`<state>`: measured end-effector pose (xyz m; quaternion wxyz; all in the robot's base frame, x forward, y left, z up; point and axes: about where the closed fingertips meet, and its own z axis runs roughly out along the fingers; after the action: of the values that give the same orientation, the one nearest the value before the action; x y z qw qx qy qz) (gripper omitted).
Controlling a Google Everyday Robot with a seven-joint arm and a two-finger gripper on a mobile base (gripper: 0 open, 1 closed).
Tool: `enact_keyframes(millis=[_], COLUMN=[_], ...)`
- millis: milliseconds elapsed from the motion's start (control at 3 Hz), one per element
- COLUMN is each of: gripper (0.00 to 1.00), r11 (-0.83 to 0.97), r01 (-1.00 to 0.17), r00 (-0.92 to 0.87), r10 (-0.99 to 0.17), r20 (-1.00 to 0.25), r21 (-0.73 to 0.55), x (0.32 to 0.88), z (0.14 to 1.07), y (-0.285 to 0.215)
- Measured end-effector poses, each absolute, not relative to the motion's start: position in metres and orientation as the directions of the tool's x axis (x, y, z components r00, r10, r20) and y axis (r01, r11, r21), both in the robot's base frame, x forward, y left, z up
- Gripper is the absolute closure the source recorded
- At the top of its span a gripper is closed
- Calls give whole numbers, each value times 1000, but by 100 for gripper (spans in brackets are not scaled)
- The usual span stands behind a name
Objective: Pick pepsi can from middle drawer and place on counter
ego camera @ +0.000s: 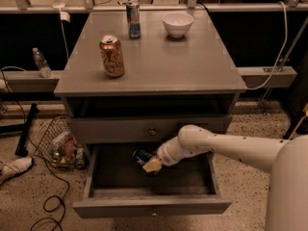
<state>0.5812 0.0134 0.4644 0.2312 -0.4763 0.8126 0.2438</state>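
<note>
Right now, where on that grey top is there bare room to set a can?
The counter is bare across its front and right side, from the gold-orange can to the right edge, in front of the white bowl. The back is crowded by that bowl and the slim blue can. The gripper is lifting the pepsi can from the middle drawer.

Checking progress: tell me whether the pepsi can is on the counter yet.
No, the pepsi can is held in the gripper, being lifted from the open middle drawer, not on the counter.

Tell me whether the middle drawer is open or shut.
Open: the middle drawer is pulled out, dark floor showing; the gripper is lifting the pepsi can from it.
</note>
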Motion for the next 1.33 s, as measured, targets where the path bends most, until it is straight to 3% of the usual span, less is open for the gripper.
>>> enact_keyframes(millis=[1000, 1333], gripper=[100, 100], r11=[213, 156], r01=[-963, -980], r00=[-268, -199], r10=[-770, -773], r20=[-579, -603], r21=[164, 124], x=[545, 545], z=[518, 567], y=[-27, -68])
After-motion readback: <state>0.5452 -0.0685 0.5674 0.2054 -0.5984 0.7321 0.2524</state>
